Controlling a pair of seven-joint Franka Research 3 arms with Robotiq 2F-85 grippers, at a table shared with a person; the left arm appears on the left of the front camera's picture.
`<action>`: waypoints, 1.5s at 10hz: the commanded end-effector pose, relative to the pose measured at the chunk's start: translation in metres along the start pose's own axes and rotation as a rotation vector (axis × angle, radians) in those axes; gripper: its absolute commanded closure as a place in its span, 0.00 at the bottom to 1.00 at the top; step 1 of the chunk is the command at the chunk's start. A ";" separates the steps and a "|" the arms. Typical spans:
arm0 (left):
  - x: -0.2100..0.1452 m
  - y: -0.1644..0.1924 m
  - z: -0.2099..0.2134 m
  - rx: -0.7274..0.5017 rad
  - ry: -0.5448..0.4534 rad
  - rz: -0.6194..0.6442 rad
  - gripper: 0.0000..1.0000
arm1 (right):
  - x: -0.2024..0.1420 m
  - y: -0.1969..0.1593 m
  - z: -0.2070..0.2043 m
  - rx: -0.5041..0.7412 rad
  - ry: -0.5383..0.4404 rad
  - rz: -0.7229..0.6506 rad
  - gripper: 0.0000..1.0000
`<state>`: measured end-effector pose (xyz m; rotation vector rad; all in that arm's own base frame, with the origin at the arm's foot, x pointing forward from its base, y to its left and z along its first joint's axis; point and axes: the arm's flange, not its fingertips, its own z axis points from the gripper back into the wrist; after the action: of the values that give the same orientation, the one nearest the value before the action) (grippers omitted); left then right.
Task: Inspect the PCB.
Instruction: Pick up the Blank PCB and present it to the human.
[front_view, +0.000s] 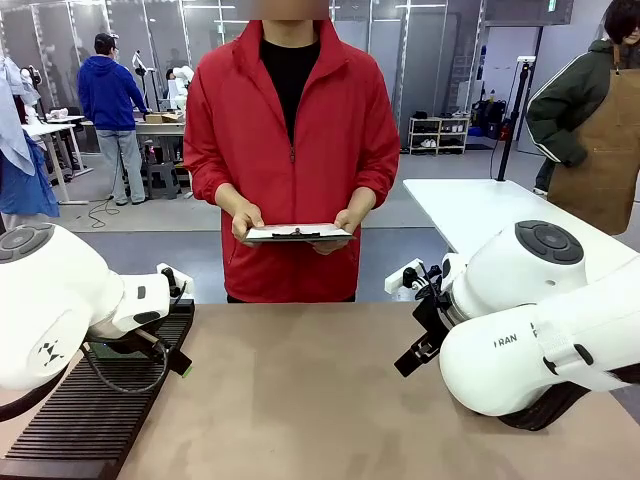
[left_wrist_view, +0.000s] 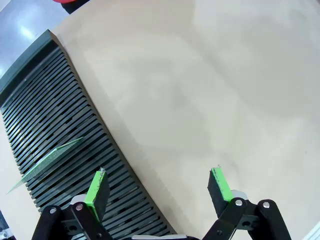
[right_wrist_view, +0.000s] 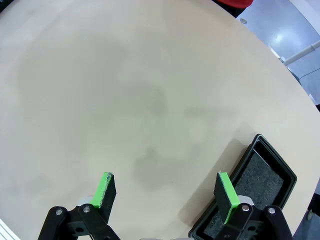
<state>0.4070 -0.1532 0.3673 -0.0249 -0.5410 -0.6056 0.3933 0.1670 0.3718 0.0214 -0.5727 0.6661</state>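
Note:
The PCB (left_wrist_view: 49, 161), a thin green board, stands on edge, tilted in a slot of the black ribbed rack (left_wrist_view: 55, 115), to the left of my left gripper (left_wrist_view: 159, 185). That gripper hangs open over the rack's edge and the bare table, with nothing between its green pads (left_wrist_view: 96, 188). My right gripper (right_wrist_view: 165, 189) is open too, above bare tabletop, its fingers (right_wrist_view: 225, 191) empty. In the front view the left arm sits over the rack (front_view: 90, 410) and covers the board.
A person in a red jacket stands at the far side holding a white clipboard (front_view: 298, 233) in both hands. A shallow black tray (right_wrist_view: 260, 185) lies beside my right gripper. The tan table (front_view: 300, 400) is bare between the arms.

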 end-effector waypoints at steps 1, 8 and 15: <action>0.000 0.001 0.001 0.001 -0.001 0.002 0.00 | 0.000 0.000 0.000 0.000 0.000 -0.002 0.00; 0.005 0.056 0.103 -0.356 0.105 0.139 0.00 | 0.018 -0.058 0.116 0.302 0.080 -0.225 0.00; -0.161 0.162 0.178 -0.997 -0.294 0.538 0.00 | -0.153 -0.156 0.169 0.949 -0.155 -0.629 0.00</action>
<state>0.3108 0.0785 0.4736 -1.1363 -0.4062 -0.3573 0.3113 -0.0629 0.4770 1.0398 -0.3053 0.3009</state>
